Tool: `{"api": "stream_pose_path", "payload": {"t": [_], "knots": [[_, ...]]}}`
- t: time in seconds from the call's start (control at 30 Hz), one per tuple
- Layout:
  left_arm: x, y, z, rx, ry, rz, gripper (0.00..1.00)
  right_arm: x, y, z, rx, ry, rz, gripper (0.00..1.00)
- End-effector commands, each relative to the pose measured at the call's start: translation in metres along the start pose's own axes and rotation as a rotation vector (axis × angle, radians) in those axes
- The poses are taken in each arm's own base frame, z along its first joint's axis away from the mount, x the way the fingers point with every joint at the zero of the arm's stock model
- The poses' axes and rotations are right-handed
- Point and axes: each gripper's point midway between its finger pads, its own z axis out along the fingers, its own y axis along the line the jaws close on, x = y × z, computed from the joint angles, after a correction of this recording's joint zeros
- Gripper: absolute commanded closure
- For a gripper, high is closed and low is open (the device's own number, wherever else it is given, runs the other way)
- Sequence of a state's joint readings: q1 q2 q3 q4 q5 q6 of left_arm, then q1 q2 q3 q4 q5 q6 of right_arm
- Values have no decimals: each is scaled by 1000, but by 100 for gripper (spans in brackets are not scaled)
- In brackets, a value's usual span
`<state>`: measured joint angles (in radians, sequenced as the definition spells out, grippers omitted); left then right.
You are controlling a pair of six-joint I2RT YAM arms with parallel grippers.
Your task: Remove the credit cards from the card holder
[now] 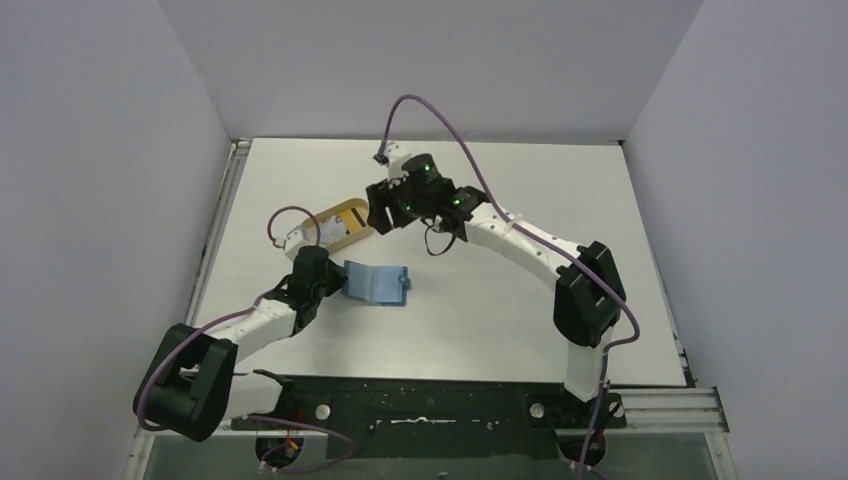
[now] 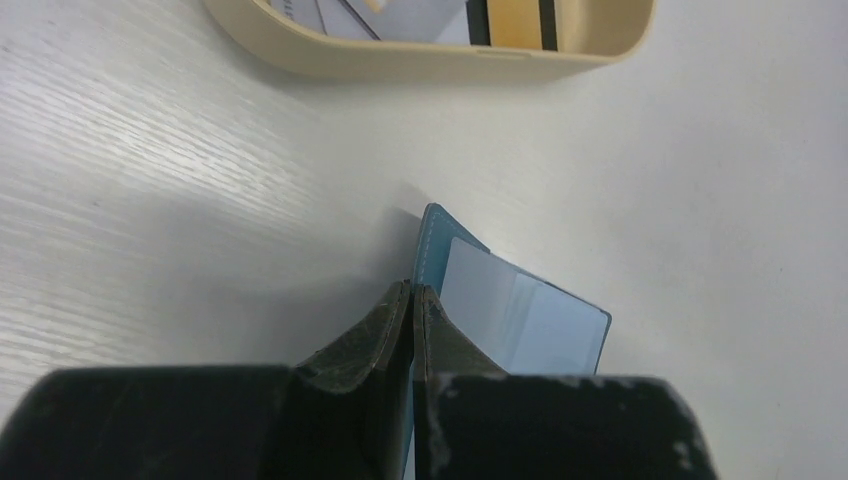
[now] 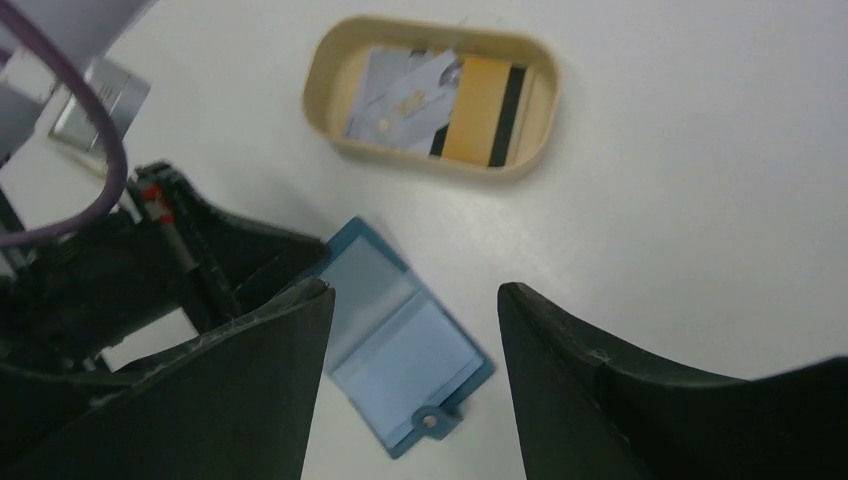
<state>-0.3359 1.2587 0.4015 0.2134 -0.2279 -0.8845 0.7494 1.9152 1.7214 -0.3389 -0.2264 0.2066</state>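
Pinching the raised flap of the open card holder (image 3: 400, 350), beside the tray (image 3: 430, 165) holding credit cards (image 3: 440, 100), with the left gripper (image 2: 413, 290), right gripper (image 3: 415, 290) spread wide above, light and floppy, likely best held by that stitched edge.

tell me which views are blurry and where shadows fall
top external: even light, sharp, faint shadows on table; left wrist: left gripper dark and soft, card holder throws a shadow leftward; right wrist: right gripper blurred up close, tray slightly soft

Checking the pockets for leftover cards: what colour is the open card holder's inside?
Pale blue pockets, teal border on the card holder; clearest in right wrist view.
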Motion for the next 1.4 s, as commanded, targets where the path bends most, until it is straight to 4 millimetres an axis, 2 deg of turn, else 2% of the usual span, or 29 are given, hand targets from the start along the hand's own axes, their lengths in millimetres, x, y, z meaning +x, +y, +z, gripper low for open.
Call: {"api": "stream_pose_path", "payload": {"t": [0.0, 0.1, 0.17, 0.3, 0.37, 0.43, 0.5, 0.53, 0.63, 0.77, 0.93, 1.03, 1.13, 1.27, 1.37], "knots": [[2, -20, 0, 15, -56, -11, 100, 48, 46, -7, -138, 41, 117, 38], [10, -32, -6, 49, -64, -14, 100, 75, 56, -8, -183, 49, 232, 39], [9, -42, -12, 72, -75, -10, 100, 90, 59, -8, -171, 62, 247, 38], [6, -62, -24, 90, -72, 24, 100, 104, 75, -9, -147, 77, 198, 35], [1, -77, -33, 114, -84, 52, 100, 110, 75, -12, -109, 73, 188, 34], [-5, -91, -44, 124, -94, 105, 100, 116, 65, -19, -52, 48, 207, 33], [-10, -102, -56, 113, -117, 182, 100, 125, 46, -33, 37, 27, 237, 30], [-10, -106, -60, 99, -116, 224, 100, 133, 35, -40, 85, 22, 248, 29], [-8, -120, -67, 88, -120, 304, 100, 135, 4, -71, 234, -40, 275, 28], [8, -133, -72, 58, -125, 420, 100, 149, -39, -120, 414, -103, 335, 26], [41, -153, -74, -6, -154, 605, 100, 168, -76, -181, 550, -175, 426, 25], [58, -161, -73, -36, -166, 684, 100, 175, -90, -211, 613, -205, 448, 24], [72, -168, -70, -52, -162, 733, 100, 172, -96, -229, 630, -240, 464, 22], [80, -172, -67, -62, -144, 738, 100, 168, -96, -233, 626, -238, 464, 21], [81, -175, -68, -49, -135, 724, 100, 158, -87, -225, 560, -251, 456, 21]]}}
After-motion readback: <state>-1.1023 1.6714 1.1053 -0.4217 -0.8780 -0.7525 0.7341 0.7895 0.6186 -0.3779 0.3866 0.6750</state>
